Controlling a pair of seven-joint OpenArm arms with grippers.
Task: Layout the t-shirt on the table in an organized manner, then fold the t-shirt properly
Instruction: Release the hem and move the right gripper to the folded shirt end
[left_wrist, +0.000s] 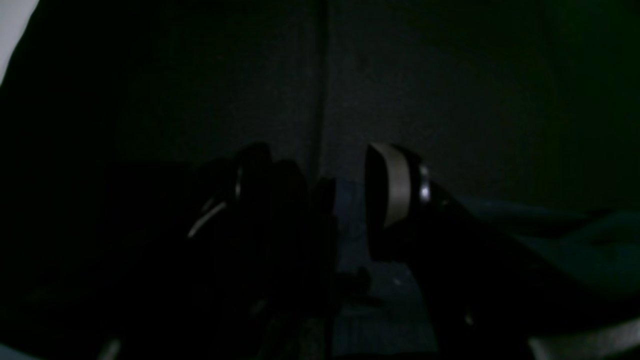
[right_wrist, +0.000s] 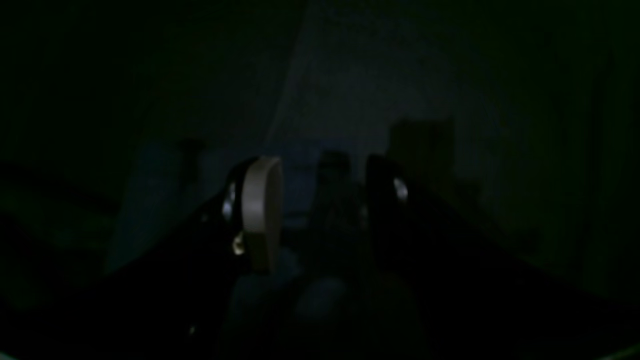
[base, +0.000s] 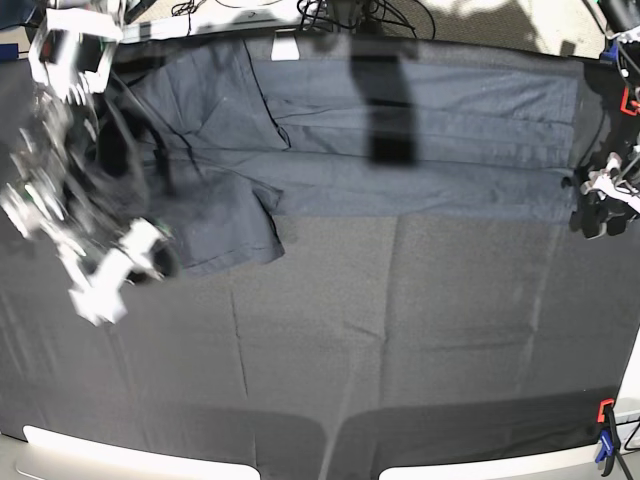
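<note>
The dark t-shirt (base: 420, 130) lies spread wide across the far half of the table (base: 400, 330), with one sleeve bunched at its left end. My right gripper (base: 125, 262) is a blur at that left sleeve. In the right wrist view its fingers (right_wrist: 322, 175) stand apart over dim fabric, one pale pad (right_wrist: 262, 210) showing. My left gripper (base: 600, 208) hangs at the shirt's right edge. The left wrist view shows its jaws (left_wrist: 320, 165) apart, with bluish shirt cloth (left_wrist: 575, 240) below and nothing gripped.
A red and blue clamp (base: 605, 432) grips the near right corner and a red clamp (base: 630, 100) sits at the far right. Cables (base: 350, 15) lie beyond the back edge. Pale table edges (base: 120, 458) show at the front.
</note>
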